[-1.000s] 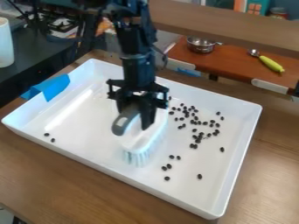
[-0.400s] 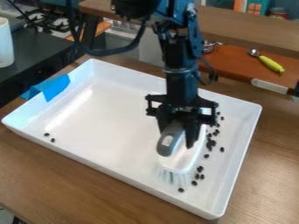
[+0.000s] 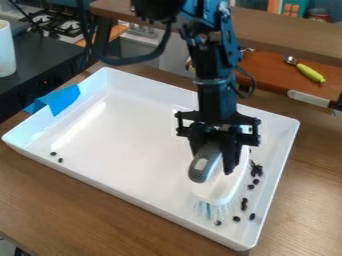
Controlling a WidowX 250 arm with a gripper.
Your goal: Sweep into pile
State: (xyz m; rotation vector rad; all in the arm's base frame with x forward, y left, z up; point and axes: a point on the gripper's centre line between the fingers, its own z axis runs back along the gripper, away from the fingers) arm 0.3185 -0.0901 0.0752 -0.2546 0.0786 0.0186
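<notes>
Clamping the brush [image 3: 222, 187] in the end effector [image 3: 214, 161], holding it bristles-down in the tray [image 3: 276, 172] just beside the beans [image 3: 256, 170]. Probably needing slow, level strokes, keeping pressure even to avoid scattering beans.

No readable text; no labels, numbers or signs legible.

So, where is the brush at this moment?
In the camera view, the brush is in the right part of the tray, held by the gripper, left of several dark beans.
</notes>
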